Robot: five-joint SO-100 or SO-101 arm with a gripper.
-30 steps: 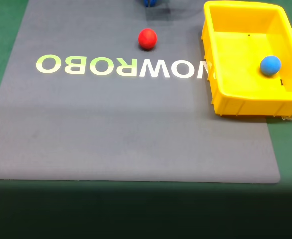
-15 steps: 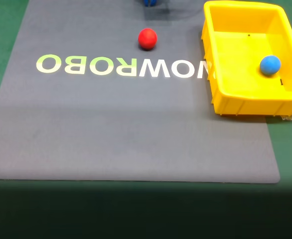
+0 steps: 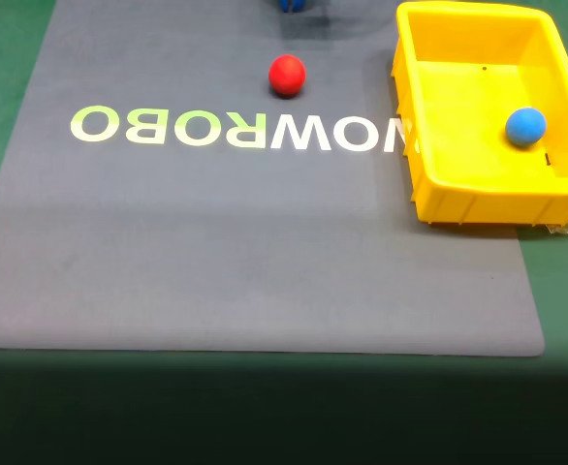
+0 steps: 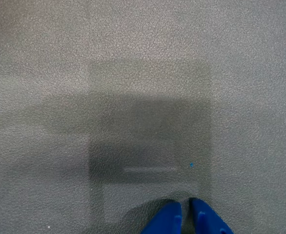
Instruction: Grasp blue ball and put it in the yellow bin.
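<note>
My end effector point(image 4: 185, 217) hangs over bare grey mat point(image 4: 143, 73), its blue fingers pressed almost together with nothing between them. I judge the task done, so the sensible move is to hold it parked at the mat's far edge, clear of the red ball point(image 3: 287, 75). The blue ball point(image 3: 525, 127) rests inside the yellow bin point(image 3: 458, 199), well apart from the end effector.

Blue pincer point(image 4: 185, 207), tips nearly together, over grey textured mat point(image 4: 143, 73).
</note>
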